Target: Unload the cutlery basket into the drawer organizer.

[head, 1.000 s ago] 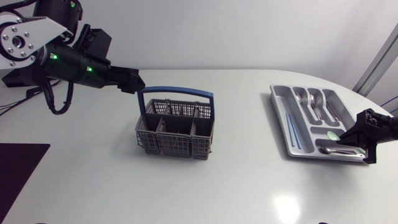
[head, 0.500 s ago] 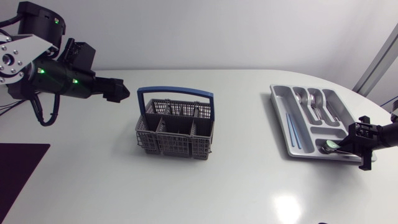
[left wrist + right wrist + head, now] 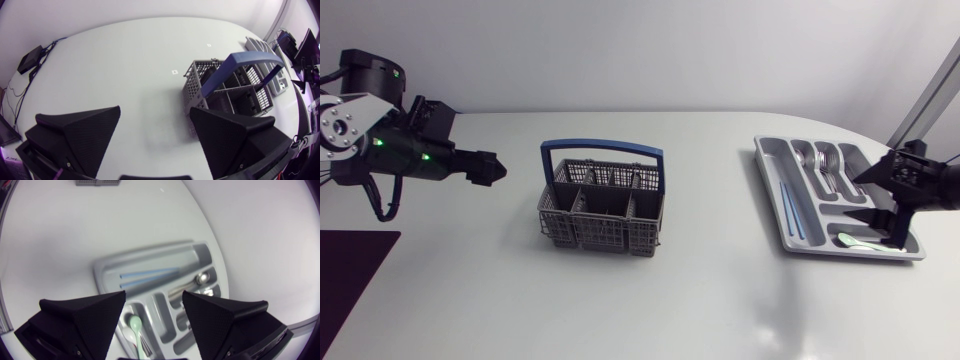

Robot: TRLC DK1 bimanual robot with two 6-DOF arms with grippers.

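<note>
**White desk (image 3: 700,300), two empty pincers: snag risks at tray and basket**

Right pincer (image 3: 153,304): spread wide, gripping nothing, moving fast well above the drawer organizer (image 3: 770,195). Directly under the gap, a mint-green spoon (image 3: 134,325), flat in the crosswise end compartment. Long axis across the organizer's width, bowl toward the side with the two pale blue sticks (image 3: 790,210), handle away from them. Metal cutlery (image 3: 823,160) in the far compartments, lengthwise. Likely trouble here: a low finger clipping the rim on the way out and shoving the light tray askew, or flicking the spoon from its slot.

Left pincer (image 3: 156,111): likewise wide open and empty, aimed at the cutlery basket (image 3: 600,215) but well apart from it. Basket at mid-desk, upright, blue handle (image 3: 603,147) arched across the top; contents hard to make out. Risk there: striking the handle on a flat approach and tipping or sliding the basket.
</note>
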